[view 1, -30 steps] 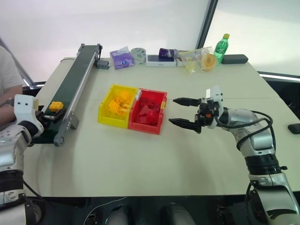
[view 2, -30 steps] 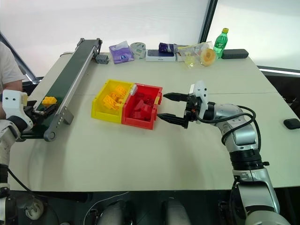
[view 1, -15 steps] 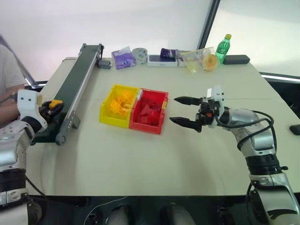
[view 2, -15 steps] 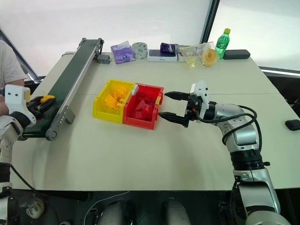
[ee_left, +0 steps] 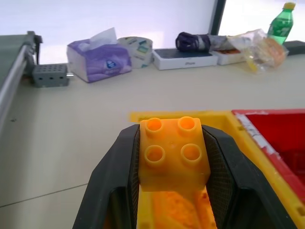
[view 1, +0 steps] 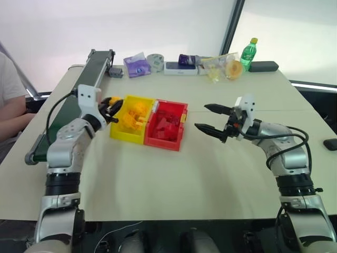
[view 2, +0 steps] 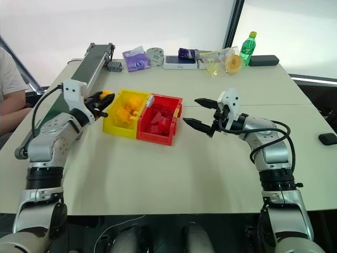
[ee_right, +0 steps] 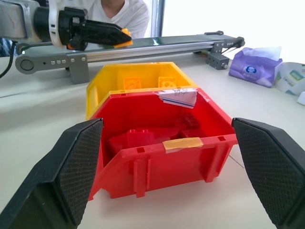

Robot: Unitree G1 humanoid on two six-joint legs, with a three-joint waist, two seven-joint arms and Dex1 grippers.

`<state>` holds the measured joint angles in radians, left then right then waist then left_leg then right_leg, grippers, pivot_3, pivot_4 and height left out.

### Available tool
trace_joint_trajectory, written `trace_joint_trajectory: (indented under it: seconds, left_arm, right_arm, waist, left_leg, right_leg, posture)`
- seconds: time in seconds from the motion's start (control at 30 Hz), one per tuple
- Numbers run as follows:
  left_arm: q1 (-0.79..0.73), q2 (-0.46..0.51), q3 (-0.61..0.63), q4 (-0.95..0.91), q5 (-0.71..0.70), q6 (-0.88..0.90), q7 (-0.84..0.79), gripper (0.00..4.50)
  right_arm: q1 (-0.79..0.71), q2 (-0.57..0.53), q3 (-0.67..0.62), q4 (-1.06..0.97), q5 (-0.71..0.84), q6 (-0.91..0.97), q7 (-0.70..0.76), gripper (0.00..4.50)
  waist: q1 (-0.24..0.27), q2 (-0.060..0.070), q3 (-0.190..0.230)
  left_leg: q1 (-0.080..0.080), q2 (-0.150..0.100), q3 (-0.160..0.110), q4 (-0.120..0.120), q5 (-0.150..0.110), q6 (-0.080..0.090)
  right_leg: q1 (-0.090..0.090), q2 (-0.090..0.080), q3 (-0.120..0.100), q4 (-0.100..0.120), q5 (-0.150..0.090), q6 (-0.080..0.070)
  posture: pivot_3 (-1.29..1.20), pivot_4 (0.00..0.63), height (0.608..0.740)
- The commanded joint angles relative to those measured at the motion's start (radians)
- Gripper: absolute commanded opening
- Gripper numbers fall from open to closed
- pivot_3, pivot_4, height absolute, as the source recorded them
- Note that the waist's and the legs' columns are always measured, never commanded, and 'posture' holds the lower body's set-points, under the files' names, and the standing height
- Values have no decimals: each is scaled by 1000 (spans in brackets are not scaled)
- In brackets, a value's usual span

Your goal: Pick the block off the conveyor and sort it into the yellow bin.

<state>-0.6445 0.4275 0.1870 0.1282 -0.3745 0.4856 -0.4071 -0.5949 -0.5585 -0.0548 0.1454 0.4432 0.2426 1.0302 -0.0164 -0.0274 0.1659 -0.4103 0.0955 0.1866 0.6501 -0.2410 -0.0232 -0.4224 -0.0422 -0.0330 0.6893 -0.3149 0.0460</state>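
Observation:
My left gripper (view 1: 111, 104) is shut on the block (ee_left: 174, 152), a yellow-orange brick with its studs facing up. It hovers level at the left rim of the yellow bin (view 1: 126, 134), which holds several yellow bricks. The conveyor (view 1: 87, 79), a dark green belt, runs along the table's left side behind my left arm. My right gripper (view 1: 200, 116) stands open, level and empty, a short way right of the red bin (view 1: 163, 142). In the right wrist view, the left gripper (ee_right: 102, 36) shows with the block (ee_right: 125, 32) at its tip.
The red bin is joined to the yellow one and holds red bricks. A tissue pack (view 1: 137, 67), tape roll (view 1: 156, 60), green bottle (view 1: 248, 52) and other items line the far edge. A person (view 1: 8, 89) sits at the left. A dark object (view 1: 330, 143) lies at the right edge.
My left gripper closed on the block over the conveyor's near end, then swung right with it to the yellow bin's rim. My right gripper drifted slightly away from the red bin.

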Motion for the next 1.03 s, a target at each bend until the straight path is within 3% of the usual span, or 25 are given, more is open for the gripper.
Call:
trace_joint_trajectory:
  seconds: [0.03,0.13,0.33,0.37,0.57,0.83,1.03]
  left_arm:
    - [-37,-21,-5,29,10,-33,2,1294]
    - [-66,-56,20,80,-11,-39,16,1294]
    - [-77,-69,12,82,-8,-69,-7,4330]
    - [-65,-56,10,60,2,-72,-6,4464]
    - [37,27,73,-84,-37,-18,-18,4464]
    - [367,205,269,-387,-191,93,-143,4464]
    - [563,306,385,-380,-199,63,-243,4464]
  right_arm:
    - [3,-4,-24,-30,3,-19,-4,4500]
    - [8,-4,-24,-35,3,-21,-7,4500]
    - [8,2,-20,-35,0,-27,-8,4500]
    - [7,2,-21,-34,0,-28,-9,4500]
    - [11,-5,-25,-33,3,-30,0,4500]
    - [-14,-47,-32,35,-10,-52,45,4500]
    - [-41,-37,-22,67,-17,-65,61,4500]
  waist:
    - [1,0,0]
    - [1,0,0]
    - [0,0,0]
    - [-1,0,0]
    - [-4,0,0]
    - [-3,0,0]
    - [0,0,0]
  left_leg:
    - [0,0,0,0,0,0]
    - [0,0,0,0,0,0]
    - [0,0,0,0,0,0]
    - [0,0,0,0,0,0]
    - [0,0,0,0,0,0]
    - [0,3,0,-1,0,0]
    - [1,2,-1,0,0,0]
  right_leg:
    - [0,0,0,0,0,0]
    - [0,0,0,0,0,0]
    - [0,0,0,0,0,0]
    - [0,0,0,0,0,0]
    - [0,0,0,0,0,0]
    - [0,-1,0,0,0,0]
    - [0,-2,0,0,0,0]
  posture:
    - [0,150,740]
    - [0,150,740]
    - [0,150,740]
    - [0,150,740]
    - [0,150,740]
    - [0,150,740]
    - [0,150,740]
